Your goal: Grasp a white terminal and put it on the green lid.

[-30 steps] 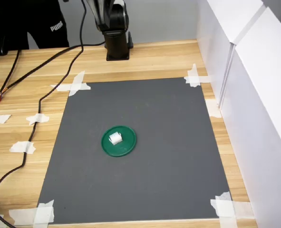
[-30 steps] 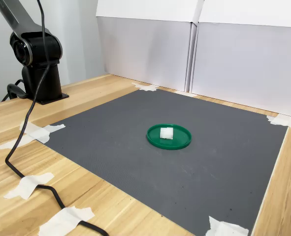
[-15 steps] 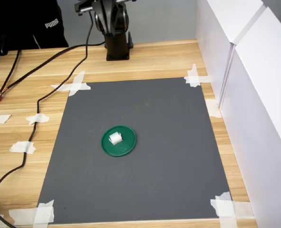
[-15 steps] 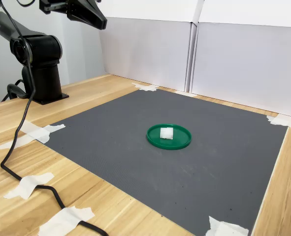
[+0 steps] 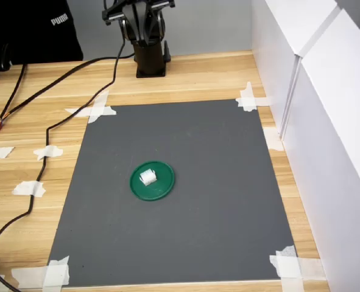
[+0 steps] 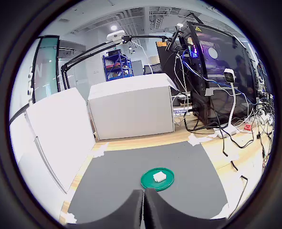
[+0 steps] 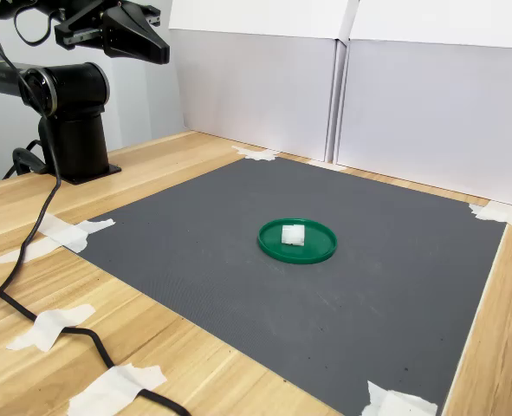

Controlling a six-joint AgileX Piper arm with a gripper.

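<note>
The white terminal (image 5: 148, 177) (image 7: 292, 234) (image 6: 159, 176) rests on the green lid (image 5: 161, 188) (image 7: 316, 250) (image 6: 147, 181), a little off its centre. The lid lies flat near the middle of the dark grey mat (image 5: 216, 182) (image 7: 238, 260). My gripper (image 7: 160, 54) hangs high above the arm's base (image 7: 74, 147), far from the lid, at the second exterior view's upper left. In the wrist view my gripper (image 6: 144, 206) has its two dark fingers pressed together with nothing between them, pointing toward the lid.
White box walls (image 5: 326, 121) (image 7: 394, 95) border the mat on one side. A black cable (image 5: 52, 125) (image 7: 30, 295) trails over the wooden table (image 5: 21, 121), and white tape pieces (image 5: 94, 109) hold the mat's corners. A person in black (image 5: 39, 30) stands behind the table.
The arm has folded back: my gripper came into the second exterior view from above, then moved lower and toward the base. The terminal and lid have not moved.
</note>
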